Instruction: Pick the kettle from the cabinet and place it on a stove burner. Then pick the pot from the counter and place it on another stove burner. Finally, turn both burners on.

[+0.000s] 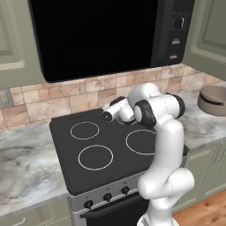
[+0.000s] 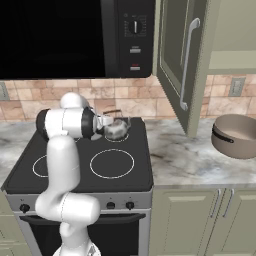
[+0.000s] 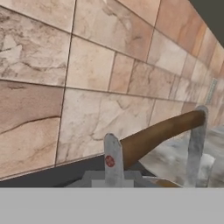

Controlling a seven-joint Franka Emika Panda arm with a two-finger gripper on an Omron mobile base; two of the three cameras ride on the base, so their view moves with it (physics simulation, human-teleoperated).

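The small silver kettle (image 2: 118,130) is at the back right burner (image 2: 120,139) of the black cooktop (image 2: 80,175). Whether it rests on the glass or hangs just above it I cannot tell. My gripper (image 2: 108,121) reaches in from the left and is shut on the kettle's brown handle (image 3: 162,130), which runs across the hand view in front of the tiled wall. In the left base view my own arm hides the kettle. The brown pot (image 2: 235,136) stands on the marbled counter (image 2: 185,160) at the right. The olive cabinet's door (image 2: 175,60) hangs open above it.
A black microwave (image 2: 65,35) hangs low over the cooktop. The front right burner (image 2: 112,163) and the two left burners (image 1: 84,130) (image 1: 95,157) are bare. Knobs (image 2: 120,205) line the stove front. The open cabinet door juts out between the stove and the pot.
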